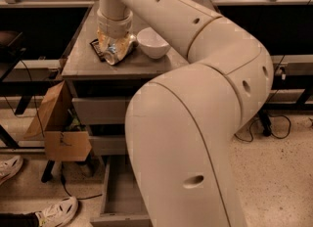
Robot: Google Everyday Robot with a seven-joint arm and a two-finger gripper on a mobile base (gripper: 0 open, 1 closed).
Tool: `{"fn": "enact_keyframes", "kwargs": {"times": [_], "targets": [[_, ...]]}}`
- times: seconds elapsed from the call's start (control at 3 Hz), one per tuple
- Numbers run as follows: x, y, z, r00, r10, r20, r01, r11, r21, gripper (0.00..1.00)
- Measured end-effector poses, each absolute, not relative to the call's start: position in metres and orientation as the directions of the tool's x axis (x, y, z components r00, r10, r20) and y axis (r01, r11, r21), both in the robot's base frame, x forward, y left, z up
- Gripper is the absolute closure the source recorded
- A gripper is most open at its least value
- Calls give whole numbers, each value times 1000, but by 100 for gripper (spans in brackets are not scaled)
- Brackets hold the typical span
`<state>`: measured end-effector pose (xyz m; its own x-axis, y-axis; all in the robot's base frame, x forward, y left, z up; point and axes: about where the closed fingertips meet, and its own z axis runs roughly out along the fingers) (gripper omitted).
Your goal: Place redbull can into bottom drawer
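The redbull can [113, 55] lies tilted on the grey cabinet top [83, 59], its silver end towards me, partly on a flat black packet [96, 49]. My gripper [115, 46] comes down from above and sits right around the can, at the end of the long cream arm. The bottom drawer [116, 199] is pulled open at floor level; its inside looks bare, and its right part is hidden behind my arm.
A white bowl [153, 42] stands just right of the can. An open cardboard box [58, 125] leans at the cabinet's left side. A person's white shoes [57, 211] are on the floor at the lower left. Cables [274, 123] lie at the right.
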<state>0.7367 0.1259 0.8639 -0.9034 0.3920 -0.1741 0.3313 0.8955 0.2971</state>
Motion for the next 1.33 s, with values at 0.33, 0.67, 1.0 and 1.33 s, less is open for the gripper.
{"fn": "enact_keyframes", "kwargs": {"times": [0.33, 0.67, 1.0, 1.33], "targets": [[735, 127, 858, -908, 385, -165, 333, 902, 274, 87], [735, 129, 857, -913, 376, -158, 330, 908, 257, 100], [733, 131, 853, -920, 364, -146, 326, 917, 230, 100], [733, 133, 852, -927, 350, -137, 318, 924, 210, 100]]}}
